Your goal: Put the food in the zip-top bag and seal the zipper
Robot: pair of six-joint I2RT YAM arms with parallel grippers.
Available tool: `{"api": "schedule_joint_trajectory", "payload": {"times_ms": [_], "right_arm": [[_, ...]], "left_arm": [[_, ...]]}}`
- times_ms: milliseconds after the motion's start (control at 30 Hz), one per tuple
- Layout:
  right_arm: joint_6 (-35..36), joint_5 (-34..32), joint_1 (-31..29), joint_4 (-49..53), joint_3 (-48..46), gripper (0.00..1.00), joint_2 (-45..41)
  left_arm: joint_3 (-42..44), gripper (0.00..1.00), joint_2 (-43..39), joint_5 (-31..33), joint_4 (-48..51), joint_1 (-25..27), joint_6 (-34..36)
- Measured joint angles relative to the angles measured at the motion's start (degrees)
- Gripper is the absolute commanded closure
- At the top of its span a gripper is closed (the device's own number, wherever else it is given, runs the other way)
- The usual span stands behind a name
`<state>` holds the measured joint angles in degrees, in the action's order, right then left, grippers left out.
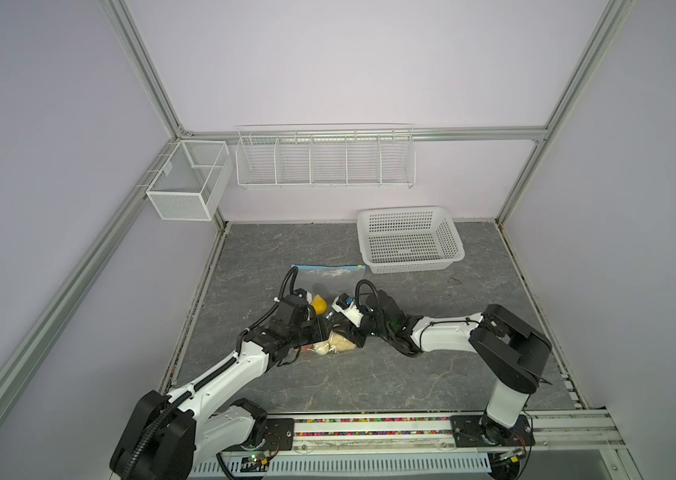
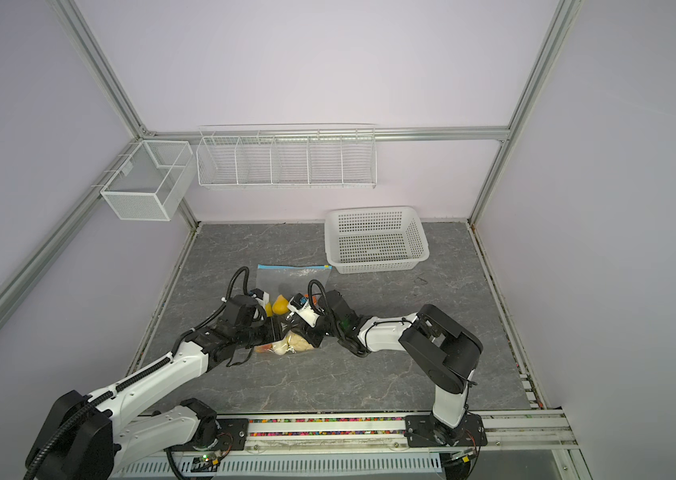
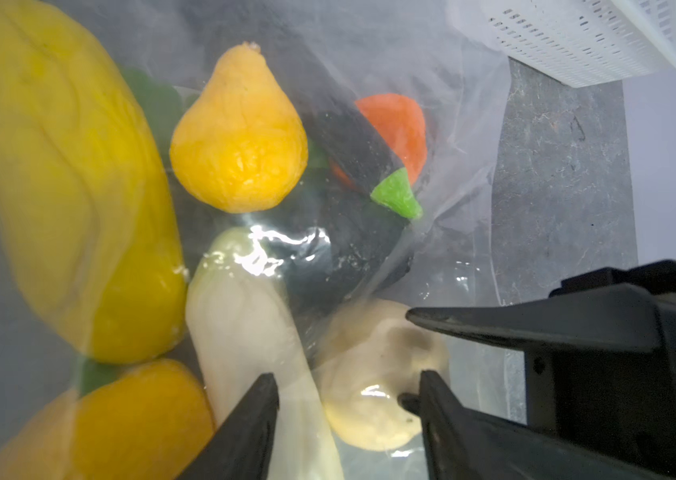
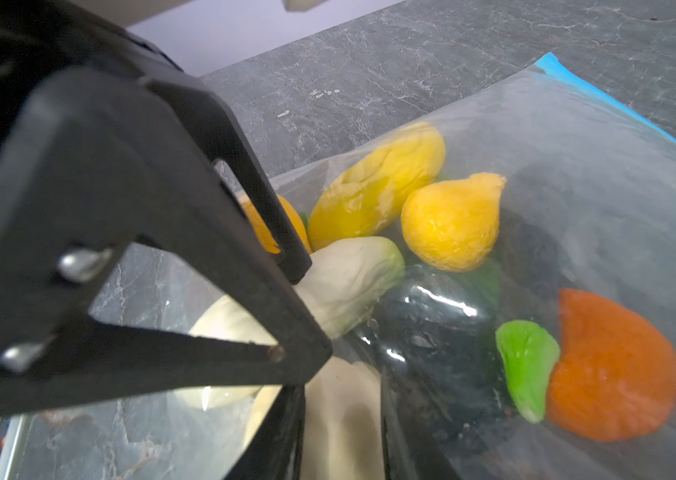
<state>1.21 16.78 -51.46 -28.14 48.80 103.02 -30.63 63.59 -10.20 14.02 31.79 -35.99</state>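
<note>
Eight pcs of food [image 4: 352, 274] counted through the film, all inside 1 bag [image 1: 328, 279] lying at the middle of the table [image 1: 369, 374]: 1 yellow oblong [image 3: 66, 187], 1 pear-shaped yellow pc [image 3: 240, 137], 1 orange [image 3: 120, 424], 1 white oblong [image 3: 244, 332], 1 beige ball [image 3: 373, 399], 1 orange-red pc [image 3: 402, 129], 1 dark pc [image 3: 352, 137] w/ 1 green tip [image 3: 396, 195], 1 glossy dark lump [image 3: 340, 257]. Some deeper green shows behind the yellow oblong. All pcs bunch at the bag's 6 o'clock end; its 12 o'clock half is bare film. 1 zipper [image 1: 328, 267], a blue strip, runs along the 12 o'clock edge.

Two grippers, both at that 6 o'clock end. For the left gripper [image 3: 345, 376], arm off toward 8 o'clock, jaws stand approx half apart, astride the film over the white oblong and beige ball. For the right gripper [image 4: 313, 372], arm off toward 4 o'clock, jaws are narrower, tips at the film by the beige ball. Whether either truly pinches the bag I can't tell; tips sit against glare and clutter.

White oblong touches the beige ball; pear-shaped yellow pc lies just beside the yellow oblong. In both top views 1 white basket [image 1: 411, 266] stands at the bag's 1–2 o'clock, apart from it. On the back wall hangs 1 wire rack [image 1: 325, 166] w/ 5 bays at 12 o'clock and on the left wall 1 mesh box [image 1: 186, 183] at 10 o'clock.
</note>
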Motion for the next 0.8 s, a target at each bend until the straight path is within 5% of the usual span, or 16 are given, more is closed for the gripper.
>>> {"api": "schedule_joint_trajectory", "payload": {"times_ms": [267,800], "right_arm": [[-0.1,-0.2,4.4,2.8,2.8,0.69,-7.1],[9.2,-8.1,6.1,4.5,11.5,0.59,8.2]], "left_arm": [[-0.6,0.40,0.2,2.8,1.3,0.0,-0.8],[-6.6,0.39,7.5,7.8,1.7,-0.6,-0.3]]}}
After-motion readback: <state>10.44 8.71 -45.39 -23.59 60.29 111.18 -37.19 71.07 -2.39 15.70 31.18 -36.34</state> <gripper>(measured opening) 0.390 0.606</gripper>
